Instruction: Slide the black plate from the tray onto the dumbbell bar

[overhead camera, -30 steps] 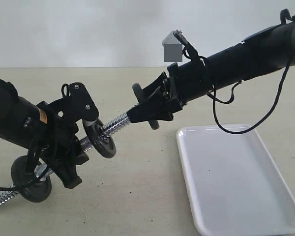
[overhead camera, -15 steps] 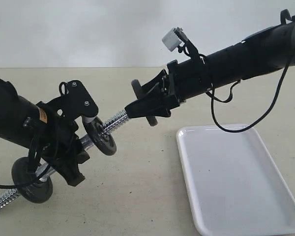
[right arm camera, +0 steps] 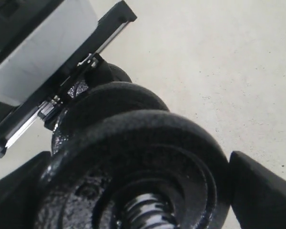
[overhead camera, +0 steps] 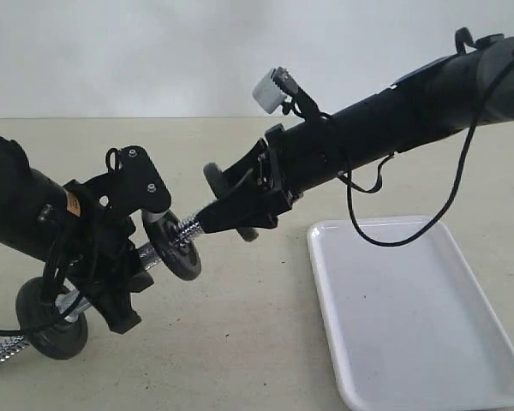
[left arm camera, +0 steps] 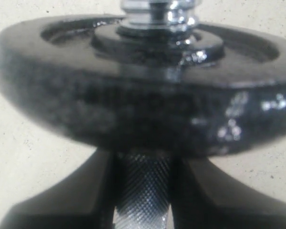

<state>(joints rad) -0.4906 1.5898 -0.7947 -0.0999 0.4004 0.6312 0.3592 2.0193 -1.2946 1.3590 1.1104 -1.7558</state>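
Fingers of the right gripper [overhead camera: 225,208] sit clamped against opposite edges of the black plate [right arm camera: 148,152], holding it clear of the table [overhead camera: 240,342] at the raised end of the dumbbell bar [overhead camera: 191,228]. In the right wrist view the bar's coarse thread shows inside the plate's central hole, so the plate is threaded onto that end. Further down the bar, just beside the held plate but apart from it, sits a second black disc [overhead camera: 173,246], seen behind the plate in the right wrist view. The left gripper [left arm camera: 143,200] is closed around the bar's knurled middle, directly below that second disc, with a dark finger on each side of the chrome. The bar is tilted, its upper end toward the right arm and its lower threaded end near the table. A third black disc [overhead camera: 51,324] sits on that lower end, below the left gripper. The tray [overhead camera: 411,325] lies flat on the table well apart from the bar, beyond its raised end and under the right arm, with nothing lying in it.
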